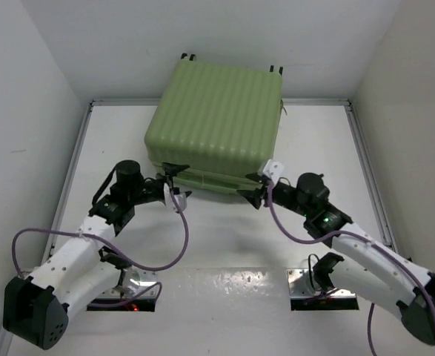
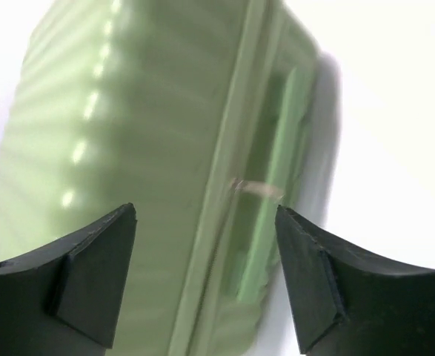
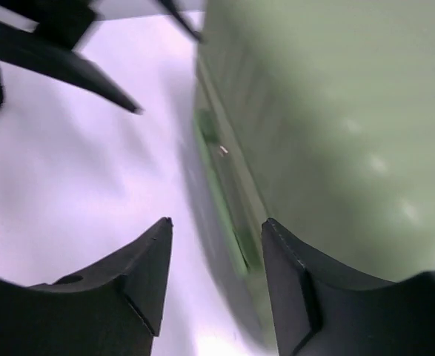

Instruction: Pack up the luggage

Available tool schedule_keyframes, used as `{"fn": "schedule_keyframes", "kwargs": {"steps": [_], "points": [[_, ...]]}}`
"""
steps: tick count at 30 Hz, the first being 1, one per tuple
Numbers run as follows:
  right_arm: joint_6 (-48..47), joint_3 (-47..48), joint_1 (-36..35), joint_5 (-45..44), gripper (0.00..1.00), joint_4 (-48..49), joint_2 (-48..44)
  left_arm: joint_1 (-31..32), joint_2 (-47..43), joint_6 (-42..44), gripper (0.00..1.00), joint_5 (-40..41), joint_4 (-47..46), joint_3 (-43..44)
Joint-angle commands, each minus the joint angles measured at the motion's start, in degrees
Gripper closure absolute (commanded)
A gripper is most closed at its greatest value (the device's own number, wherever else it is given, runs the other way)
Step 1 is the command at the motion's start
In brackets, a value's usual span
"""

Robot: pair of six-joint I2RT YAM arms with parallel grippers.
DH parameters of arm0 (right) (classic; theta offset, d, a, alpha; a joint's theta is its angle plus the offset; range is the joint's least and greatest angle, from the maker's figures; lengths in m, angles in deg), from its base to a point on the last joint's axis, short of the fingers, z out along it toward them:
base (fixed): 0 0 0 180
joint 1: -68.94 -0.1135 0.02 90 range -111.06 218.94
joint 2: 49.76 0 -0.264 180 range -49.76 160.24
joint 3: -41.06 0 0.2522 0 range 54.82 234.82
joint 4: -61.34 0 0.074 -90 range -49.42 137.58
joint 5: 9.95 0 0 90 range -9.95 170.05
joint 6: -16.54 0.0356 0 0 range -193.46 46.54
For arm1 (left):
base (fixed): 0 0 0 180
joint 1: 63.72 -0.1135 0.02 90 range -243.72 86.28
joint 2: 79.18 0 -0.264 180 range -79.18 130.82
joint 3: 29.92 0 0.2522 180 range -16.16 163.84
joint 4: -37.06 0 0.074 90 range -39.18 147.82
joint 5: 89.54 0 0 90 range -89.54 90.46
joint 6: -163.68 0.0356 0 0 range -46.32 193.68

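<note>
left arm (image 1: 76, 256) reaches from the near left edge of the table (image 1: 224, 245) toward the middle, a purple cable (image 1: 181, 237) looping off it

left gripper (image 1: 174, 182) sits at the near left corner of the luggage (image 1: 217, 111), right up against its near side; cannot tell from the top view if it touches. in the left wrist view the left gripper (image 2: 206, 211) is spread wide, both black fingers (image 2: 91, 267) well apart, nothing clamped between them, the shell only behind the gap

the luggage lies flat and shut on the far middle of the table, ribbed pale green shell up, small black wheels (image 1: 189, 56) on its far side at the back wall, far half past the table's far edge line. left wrist view shows the luggage (image 2: 143, 133) blurred, its closing seam running top to bottom and a green side handle (image 2: 276, 170) just right of the seam

right gripper (image 1: 260, 191) sits at the near right corner of the luggage, just beside the near side. in the right wrist view the right gripper (image 3: 217, 222) has its fingers (image 3: 135, 282) parted with a clear gap, holding nothing; the luggage (image 3: 328, 111) fills the right of that view, side handle (image 3: 221, 193) along its left edge, white table on the left, the other arm's dark tip blurred at the top left

right arm (image 1: 373, 256) runs back to the near right edge, a purple cable along it too
</note>
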Motion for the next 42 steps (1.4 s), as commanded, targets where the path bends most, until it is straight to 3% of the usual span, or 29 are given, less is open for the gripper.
{"fn": "schedule_keyframes", "kwargs": {"steps": [1, 6, 11, 14, 23, 26, 28, 33, 35, 42], "points": [[5.6, -1.7, 6.6, 2.3, 0.49, -11.9, -5.4, 4.1, -2.2, -7.9, 0.23, -2.6, 2.9, 1.2], [12.9, -1.0, 20.1, 7.7, 0.51, -17.2, -5.2, 15.8, 6.0, -9.1, 0.50, 2.1, 5.9, 5.4], [18.7, 2.3, 37.4, 17.6, 0.53, -18.2, -0.1, 20.8, 18.3, -13.5, 0.51, 11.3, 0.3, 11.2], [19.4, 3.5, 42.9, 20.9, 0.54, -17.9, 2.9, 20.8, 24.5, -14.8, 0.51, 15.1, -5.9, 12.6], [16.3, 3.8, 45.9, 21.0, 0.54, -16.5, 4.4, 22.6, 38.5, -10.3, 0.51, 23.1, -6.3, 17.3], [15.9, 4.1, 46.7, 20.3, 0.54, -15.7, 5.4, 23.1, 41.6, -10.2, 0.59, 26.4, -7.0, 18.1], [16.0, 4.8, 47.3, 19.8, 0.54, -14.8, 6.4, 23.1, 43.9, -9.6, 0.72, 27.9, -6.2, 18.8], [16.3, 7.4, 50.3, 21.0, 0.54, -14.9, 9.4, 21.8, 42.5, -1.5, 0.90, 28.6, 2.3, 14.9], [16.4, 8.0, 51.3, 22.0, 0.54, -14.5, 10.9, 19.9, 37.5, 2.5, 1.00, 24.8, 5.4, 12.4], [14.5, 10.6, 52.8, 24.2, 0.54, -12.9, 14.8, 7.0, 20.8, 29.3, 1.00, 16.9, 32.5, 3.1]]}}
